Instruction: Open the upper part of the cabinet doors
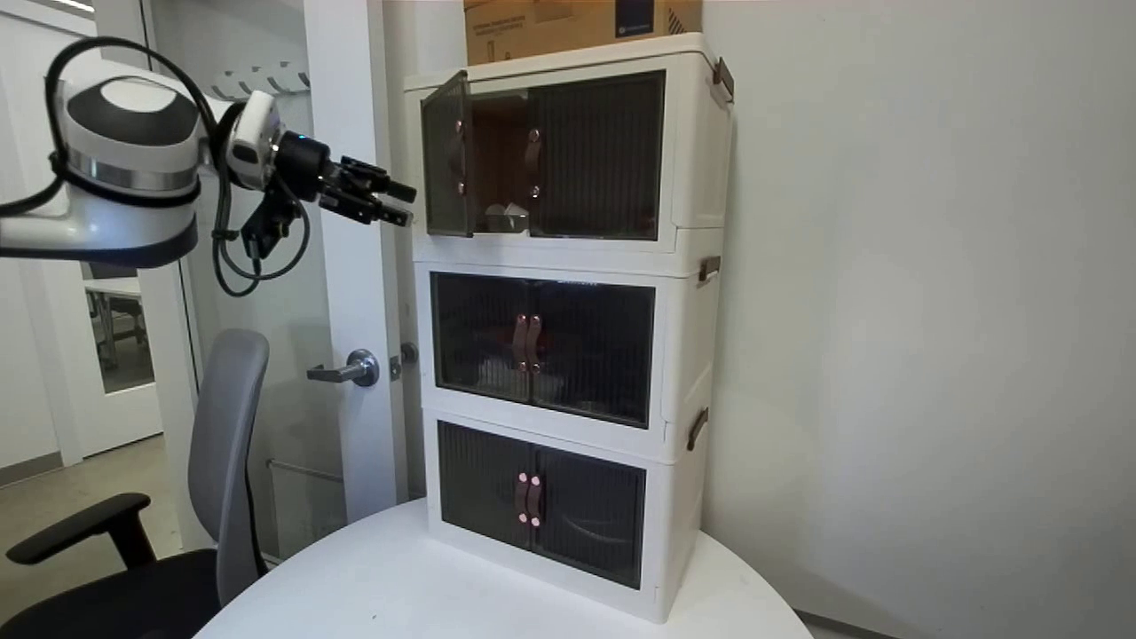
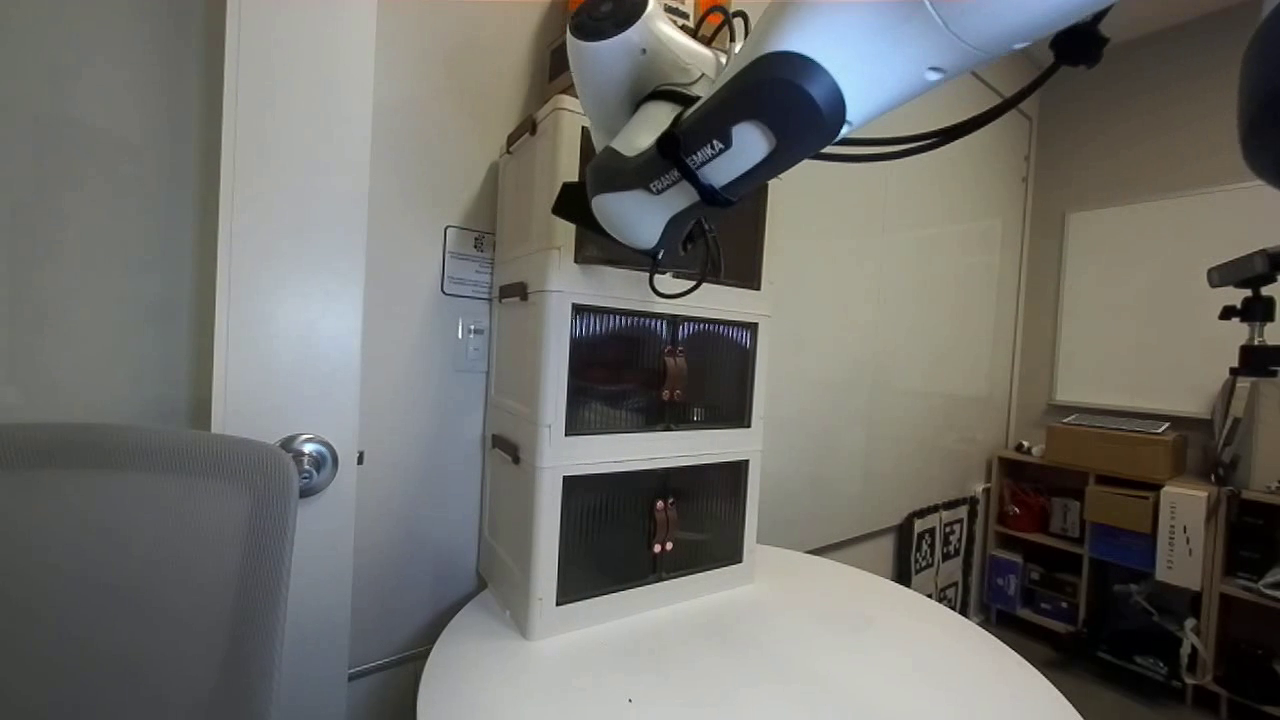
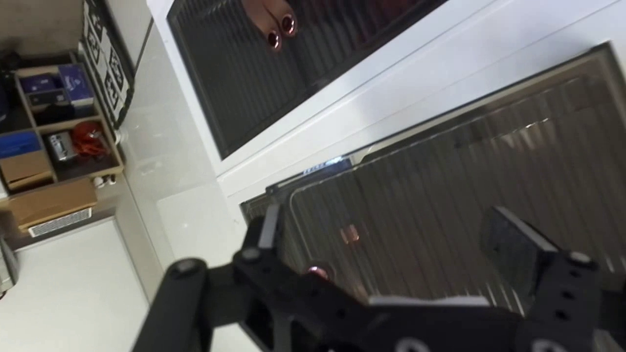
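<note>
The white cabinet (image 1: 701,169) is a stack of three units with dark ribbed double doors. In the upper unit, the door nearest my gripper (image 1: 442,177) stands ajar, and a brown interior shows behind it. Its partner door (image 1: 603,160) is shut. Each door has a brown strap handle. My gripper (image 1: 404,206) is open and empty beside the ajar door's outer face. In the wrist view, the spread fingers (image 3: 386,230) are in front of the ajar door's panel (image 3: 440,195); contact cannot be told. In an exterior view, the arm hides the gripper and much of the upper doors (image 2: 745,240).
The middle doors (image 1: 586,346) and lower doors (image 1: 590,515) are shut. The cabinet stands on a round white table (image 1: 382,577). A cardboard box (image 1: 550,31) is on top. A grey chair (image 1: 226,426) and a room door with a metal handle (image 1: 359,368) are beside it.
</note>
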Available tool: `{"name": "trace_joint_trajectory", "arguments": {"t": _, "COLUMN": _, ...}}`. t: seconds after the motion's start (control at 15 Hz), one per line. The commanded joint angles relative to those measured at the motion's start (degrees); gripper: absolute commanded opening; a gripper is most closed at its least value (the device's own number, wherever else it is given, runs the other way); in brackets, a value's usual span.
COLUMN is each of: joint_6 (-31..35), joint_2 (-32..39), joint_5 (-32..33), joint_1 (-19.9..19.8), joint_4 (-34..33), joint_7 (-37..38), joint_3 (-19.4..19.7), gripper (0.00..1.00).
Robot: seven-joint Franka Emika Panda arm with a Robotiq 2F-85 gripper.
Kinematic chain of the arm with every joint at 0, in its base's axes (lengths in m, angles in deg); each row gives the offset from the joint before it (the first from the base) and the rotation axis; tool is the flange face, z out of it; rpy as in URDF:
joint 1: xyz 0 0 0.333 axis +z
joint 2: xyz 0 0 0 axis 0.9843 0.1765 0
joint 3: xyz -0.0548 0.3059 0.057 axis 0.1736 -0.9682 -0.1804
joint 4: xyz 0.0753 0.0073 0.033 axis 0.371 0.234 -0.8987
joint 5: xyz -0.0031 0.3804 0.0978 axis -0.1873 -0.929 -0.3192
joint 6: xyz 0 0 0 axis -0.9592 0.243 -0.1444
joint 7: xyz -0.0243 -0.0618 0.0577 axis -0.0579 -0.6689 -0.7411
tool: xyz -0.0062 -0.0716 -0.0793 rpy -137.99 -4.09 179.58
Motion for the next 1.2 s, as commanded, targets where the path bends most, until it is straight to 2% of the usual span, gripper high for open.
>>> {"name": "trace_joint_trajectory", "arguments": {"t": 0.0, "joint_6": 4.6, "joint_2": 8.2, "joint_5": -3.3, "joint_1": 3.7, "joint_4": 4.0, "joint_7": -8.0, "joint_3": -2.5, "gripper": 1.0}}
{"name": "trace_joint_trajectory", "arguments": {"t": 0.07, "joint_6": 4.8, "joint_2": 10.2, "joint_5": -3.9, "joint_1": 3.8, "joint_4": 4.1, "joint_7": -10.1, "joint_3": -3.1, "gripper": 1.0}}
{"name": "trace_joint_trajectory", "arguments": {"t": 0.27, "joint_6": -2.7, "joint_2": 16.4, "joint_5": -3.8, "joint_1": 2.6, "joint_4": 1.0, "joint_7": -17.0, "joint_3": -3.9, "gripper": 1.0}}
{"name": "trace_joint_trajectory", "arguments": {"t": 0.6, "joint_6": -15.2, "joint_2": 25.5, "joint_5": -3.4, "joint_1": 3.9, "joint_4": 0.8, "joint_7": -26.8, "joint_3": -2.0, "gripper": 1.0}}
{"name": "trace_joint_trajectory", "arguments": {"t": 0.87, "joint_6": -28.3, "joint_2": 30.4, "joint_5": -4.6, "joint_1": 2.4, "joint_4": -4.4, "joint_7": -30.5, "joint_3": -4.2, "gripper": 1.0}}
{"name": "trace_joint_trajectory", "arguments": {"t": 1.13, "joint_6": -46.5, "joint_2": 32.0, "joint_5": -6.5, "joint_1": -1.1, "joint_4": -12.1, "joint_7": -29.7, "joint_3": -6.2, "gripper": 1.0}}
